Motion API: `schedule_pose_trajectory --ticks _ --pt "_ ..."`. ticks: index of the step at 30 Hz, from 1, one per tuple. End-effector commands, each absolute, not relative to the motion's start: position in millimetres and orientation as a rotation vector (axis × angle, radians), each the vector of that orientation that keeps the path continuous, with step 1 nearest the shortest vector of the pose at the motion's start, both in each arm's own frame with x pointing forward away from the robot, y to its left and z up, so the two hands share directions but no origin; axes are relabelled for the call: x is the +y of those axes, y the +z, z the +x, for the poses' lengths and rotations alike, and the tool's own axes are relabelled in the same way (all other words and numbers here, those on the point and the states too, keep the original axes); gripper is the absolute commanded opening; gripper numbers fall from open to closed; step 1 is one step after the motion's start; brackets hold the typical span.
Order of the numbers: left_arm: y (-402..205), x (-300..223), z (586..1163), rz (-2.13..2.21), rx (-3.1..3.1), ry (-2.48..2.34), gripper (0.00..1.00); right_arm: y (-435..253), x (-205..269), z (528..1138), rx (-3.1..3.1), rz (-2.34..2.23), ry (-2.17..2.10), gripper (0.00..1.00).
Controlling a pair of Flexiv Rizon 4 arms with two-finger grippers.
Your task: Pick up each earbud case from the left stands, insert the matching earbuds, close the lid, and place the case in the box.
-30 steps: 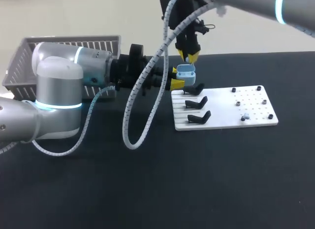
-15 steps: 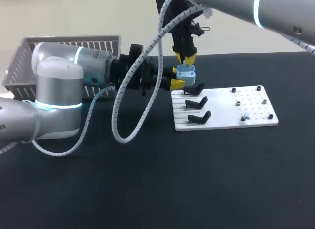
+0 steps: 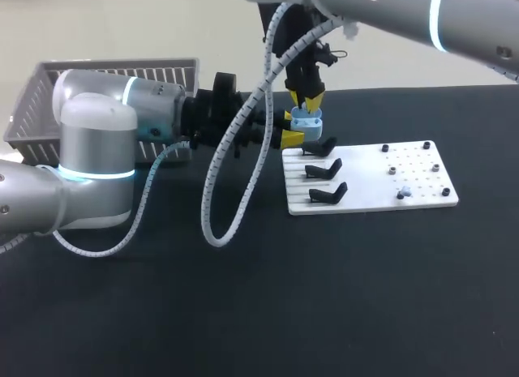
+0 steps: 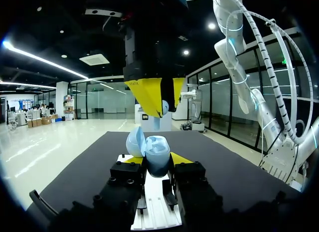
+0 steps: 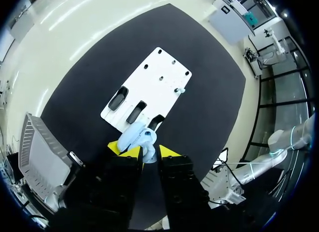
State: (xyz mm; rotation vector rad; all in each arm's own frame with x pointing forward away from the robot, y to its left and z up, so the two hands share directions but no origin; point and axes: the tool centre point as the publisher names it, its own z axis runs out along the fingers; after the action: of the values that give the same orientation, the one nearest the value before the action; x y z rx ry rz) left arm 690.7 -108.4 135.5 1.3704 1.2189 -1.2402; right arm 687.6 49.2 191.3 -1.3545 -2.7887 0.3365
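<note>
A black counter (image 3: pixel 365 296) carries a white board (image 3: pixel 422 190) with three black stands (image 3: pixel 323 169) right of centre and a grey basket (image 3: pixel 32 109) at upper left. Over the board's upper-left corner, the left pincer (image 3: pixel 287 130) pinches the open pale-blue case (image 3: pixel 306 122). Just above it, the right pincer (image 3: pixel 309 97) nips a small earbud (image 4: pixel 160 111).

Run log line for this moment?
left end effector: shut on open earbud case | right end effector: holds earbud just above case
</note>
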Motion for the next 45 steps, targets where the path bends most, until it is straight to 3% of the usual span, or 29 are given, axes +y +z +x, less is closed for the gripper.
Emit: schedule_pose_trajectory --ticks 1,45 --pt "135 -109 690 1.366 1.217 -1.235 0.0 188 43 679 -2.81 -1.367 0.272 0.0" --pt "135 -109 690 1.366 1.217 -1.235 0.0 179 40 692 -2.804 -1.366 0.208 0.0"
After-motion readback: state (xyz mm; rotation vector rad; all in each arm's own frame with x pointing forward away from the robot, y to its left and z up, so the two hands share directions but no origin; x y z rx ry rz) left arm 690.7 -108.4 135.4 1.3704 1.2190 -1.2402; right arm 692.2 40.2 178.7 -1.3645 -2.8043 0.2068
